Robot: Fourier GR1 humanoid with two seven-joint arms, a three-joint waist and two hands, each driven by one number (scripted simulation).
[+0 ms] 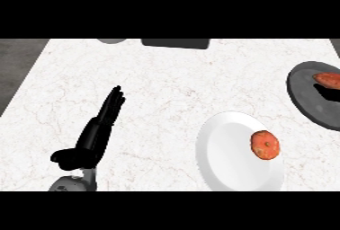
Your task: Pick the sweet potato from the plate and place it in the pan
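Sweet potato (264,144) in pan, right side, long axis near-horizontal.

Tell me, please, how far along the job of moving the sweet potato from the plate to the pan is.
Most looks done: the sweet potato is at the dark pan. The sweet potato is in the right hand: the left hand rests open on the counter, away from the plate, and the right hand is partly in view at the pan. Letting go in the dark pan and drawing the hand back remain. A round orange item lies on the white plate.
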